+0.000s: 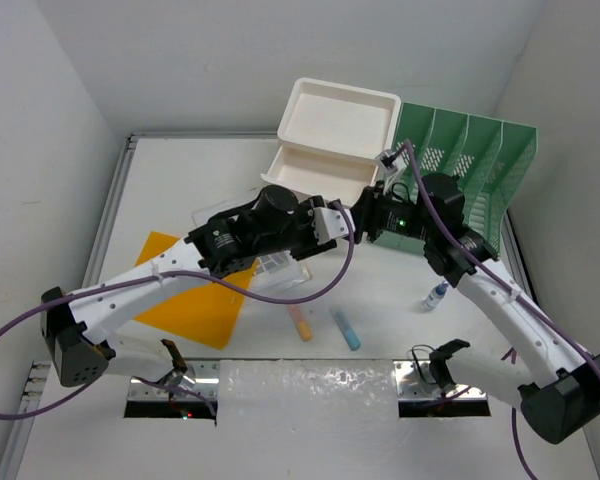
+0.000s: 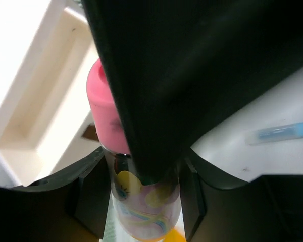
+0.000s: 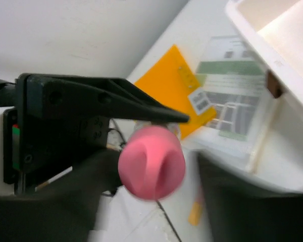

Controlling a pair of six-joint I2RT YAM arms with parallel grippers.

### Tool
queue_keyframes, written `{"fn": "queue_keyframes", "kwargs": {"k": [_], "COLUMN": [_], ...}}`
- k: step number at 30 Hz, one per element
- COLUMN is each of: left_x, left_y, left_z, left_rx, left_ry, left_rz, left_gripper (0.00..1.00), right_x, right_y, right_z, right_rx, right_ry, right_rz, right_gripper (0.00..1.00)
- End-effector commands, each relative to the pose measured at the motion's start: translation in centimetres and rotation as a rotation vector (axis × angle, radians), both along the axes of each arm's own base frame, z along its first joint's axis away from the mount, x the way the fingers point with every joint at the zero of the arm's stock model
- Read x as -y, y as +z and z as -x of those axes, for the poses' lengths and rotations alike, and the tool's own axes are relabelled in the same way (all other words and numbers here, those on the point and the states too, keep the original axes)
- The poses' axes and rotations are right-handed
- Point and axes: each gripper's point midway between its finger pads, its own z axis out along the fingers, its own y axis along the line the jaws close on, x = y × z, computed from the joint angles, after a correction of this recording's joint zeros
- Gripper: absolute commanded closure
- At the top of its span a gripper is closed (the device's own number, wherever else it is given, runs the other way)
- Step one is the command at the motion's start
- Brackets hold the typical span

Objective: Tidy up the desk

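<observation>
left claw (image 2: pixel 141 199): closed on a bottle (image 2: pixel 144 217), with black fingers (image 2: pixel 88 201) pressed to either side of its body below the cap.
bottle: round and smooth, with a glossy label of yellow shapes and pastel stripes. It has a matte pink cap (image 3: pixel 151 169), domed, with a groove across the top.
right claw (image 3: pixel 156 164): faces the left claw tip to tip, jaws spread, with the pink cap between them. A thin gap shows beside the cap on one side; whether the other side touches cannot be told.
drawer box (image 1: pixel 340 120): white moulded plastic with squared corners, just beyond both claws. Its lower drawer (image 1: pixel 315 172) is pulled out toward them, and the drawer's front rim is the closest edge.
file rack (image 1: pixel 470 150): green, with slotted walls and upright dividers, just behind and right of the right claw, beside the drawer box.
printed sheet (image 3: pixel 227 101): flat, in a clear sleeve, lying below the left claw.
orange sheet (image 1: pixel 195 300): thin and sharp-cornered, under the left arm, back from the left claw toward its base.
orange stick (image 1: pixel 300 323), blue stick (image 1: pixel 346 328): short, lying apart from each other on the near side of both claws.
small bottle (image 1: pixel 436 296): blue-topped, near and right of the right claw, just beside that forearm.
crinkled sheet (image 1: pixel 310 390): clear and bumpy, far back from the claws between the arm bases.
desk (image 1: pixel 170 180): flat white top under everything, with both claws over its middle. A thin metal rail (image 1: pixel 110 220) runs well left of the left claw, with the wall just past it.
</observation>
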Motion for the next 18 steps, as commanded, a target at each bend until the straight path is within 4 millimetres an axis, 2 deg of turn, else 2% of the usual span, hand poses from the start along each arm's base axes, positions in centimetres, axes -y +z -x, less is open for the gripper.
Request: {"fn": "queue_keyframes", "kwargs": {"k": [1,2,3,4,5,6,7,8,9,10,11,14,15,16,17,18], "left_x": [-1.5,-2.3,-2.9,-3.2,-4.0,-3.9,-4.2,-4.2,-3.8,-3.0,-2.5,-0.5,0.3,0.2,0.6,0.7], "left_y": [4.5,4.6,5.0,4.9,5.7,5.7,7.1,6.7,7.7,6.8,6.9,6.2,5.4,4.9,5.3,4.2], "left_z": [-2.9,-3.9,-4.9,-5.7,-7.3,-8.3,-9.7,-10.5,-11.2,-12.2,-12.9,-14.7,-15.6,-16.2,-16.9,-17.6], "left_rx": [0.18,0.224,0.295,0.329,0.404,0.433,0.503,0.523,0.559,0.567,0.609,0.66,0.662,0.67,0.714,0.715], "left_ry": [0.116,0.16,0.166,0.182,0.207,0.208,0.209,0.193,0.178,0.148,0.101,0.018,0.007,0.015,0.029,0.042], "left_rz": [0.012,-0.029,-0.079,-0.112,-0.152,-0.177,-0.189,-0.217,-0.225,-0.262,-0.289,-0.353,-0.379,-0.406,-0.412,-0.441], "left_gripper": [1.0,1.0,1.0,1.0,1.0,1.0,1.0,1.0,1.0,1.0,1.0,1.0,0.98,0.96,0.91,0.73], "right_x": [2.0,3.1,5.0,6.4,8.9,10.4,12.2,12.9,13.5,14.0,14.6,14.9,14.9,15.0,15.0,15.1], "right_y": [3.0,3.2,4.1,4.4,4.2,5.7,5.6,5.6,5.5,5.1,4.4,3.0,2.7,2.6,2.6,2.5], "right_z": [-1.1,-1.6,-1.3,-1.6,-2.3,-2.0,-2.1,-2.0,-2.0,-2.0,-2.0,-2.1,-2.1,-2.1,-2.1,-2.1], "right_rx": [0.118,0.137,0.182,0.202,0.206,0.263,0.269,0.265,0.273,0.266,0.247,0.218,0.215,0.215,0.215,0.217], "right_ry": [-0.122,-0.186,-0.25,-0.323,-0.455,-0.509,-0.588,-0.62,-0.636,-0.652,-0.668,-0.663,-0.661,-0.665,-0.665,-0.668], "right_rz": [0.079,0.129,0.192,0.23,0.298,0.317,0.374,0.389,0.419,0.441,0.475,0.529,0.537,0.541,0.544,0.548], "right_gripper": [0.19,0.05,0.01,0.01,0.01,0.01,0.01,0.01,0.01,0.01,0.01,0.01,0.01,0.01,0.01,0.01]}}
